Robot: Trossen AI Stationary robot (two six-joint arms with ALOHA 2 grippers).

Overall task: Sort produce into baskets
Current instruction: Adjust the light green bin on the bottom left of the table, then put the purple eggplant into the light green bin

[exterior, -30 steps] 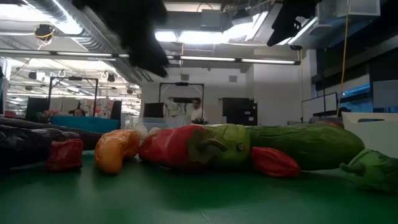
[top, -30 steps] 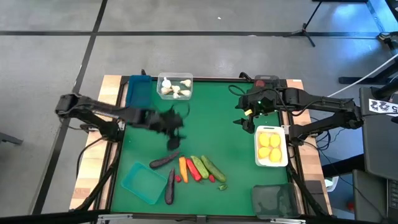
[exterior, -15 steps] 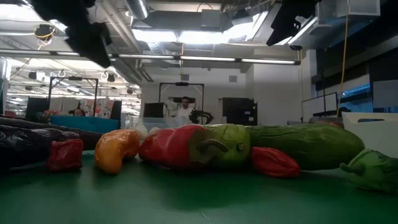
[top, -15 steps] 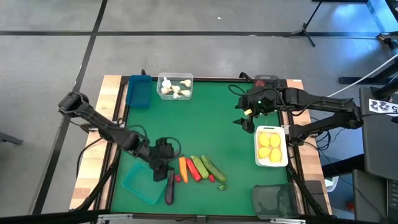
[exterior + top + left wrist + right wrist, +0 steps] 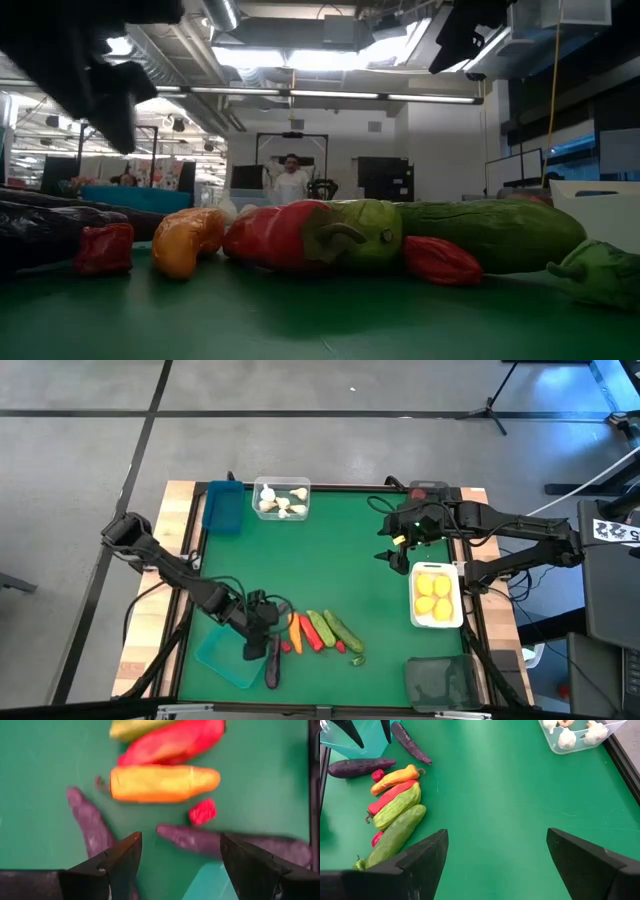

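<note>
From above, the left gripper (image 5: pixel 262 641), fingers spread and empty, hangs over two eggplants (image 5: pixel 273 660) beside the teal basket (image 5: pixel 228 654); the clear basket (image 5: pixel 283 499) holds garlic (image 5: pixel 268 503), the white basket (image 5: pixel 437 596) four lemons (image 5: pixel 435 597); the left wrist view shows both eggplants (image 5: pixel 92 829) by the open fingers (image 5: pixel 121 857), a carrot (image 5: pixel 165 783) beyond; the right gripper (image 5: pixel 395 545), open, waits near the white basket.

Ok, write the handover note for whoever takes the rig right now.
Left gripper: open, empty, low over the two eggplants beside the teal basket.
Right gripper: open, empty, waiting above the lemon basket.
Done: garlic in the clear basket, lemons in the white one.
Left: eggplants, orange pepper, red pepper, cucumbers and berries lie loose on the mat. Blue basket looks empty.
</note>
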